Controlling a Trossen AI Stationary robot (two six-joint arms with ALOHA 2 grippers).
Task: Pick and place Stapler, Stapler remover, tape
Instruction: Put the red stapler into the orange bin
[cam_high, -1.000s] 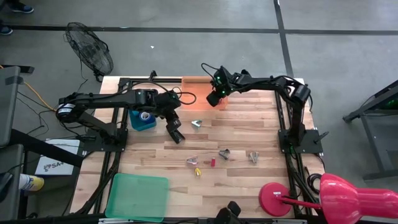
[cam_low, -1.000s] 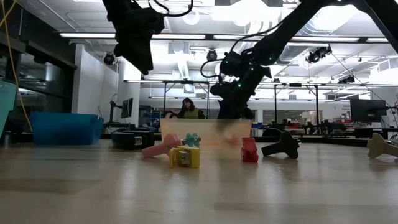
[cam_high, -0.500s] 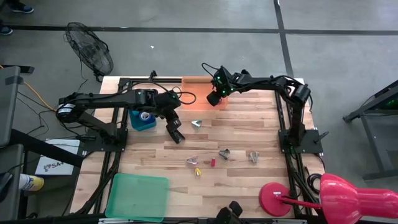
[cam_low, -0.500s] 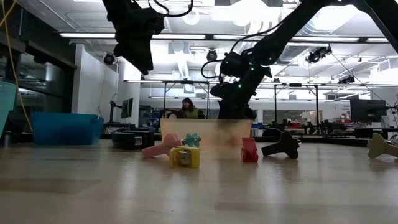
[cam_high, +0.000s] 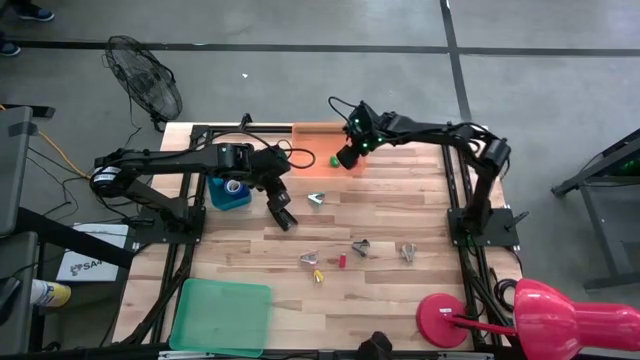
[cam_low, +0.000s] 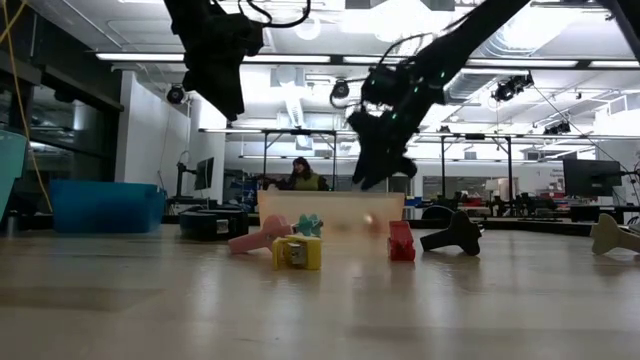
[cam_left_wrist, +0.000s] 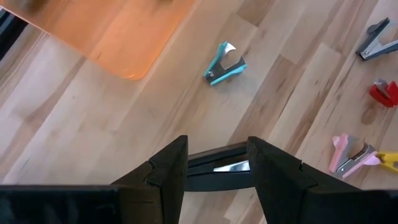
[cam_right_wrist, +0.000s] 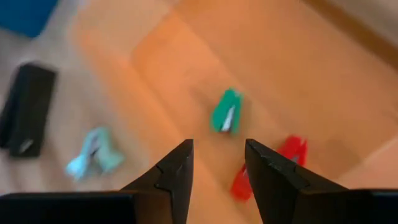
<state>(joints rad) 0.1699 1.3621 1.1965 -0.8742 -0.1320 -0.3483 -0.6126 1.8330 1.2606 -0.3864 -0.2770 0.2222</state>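
Observation:
The black stapler lies on the wooden table, seen in the gap between my left gripper's open fingers. That gripper hangs well above it. In the low view the stapler rests flat, left of the coloured pieces. My right gripper is open above the orange tray. In that tray lie a green staple remover and red ones. A teal staple remover lies on the table between the arms. A ring-shaped tape roll sits in the blue bin.
Near the table's middle lie small staple removers: pink, yellow, red and two grey ones. A green tray sits at the near left corner. A red lamp base stands near right.
My right gripper has risen and tipped above the orange tray. The green staple remover now shows lying in the tray beside it, where it did not show before. My left arm has kept still.

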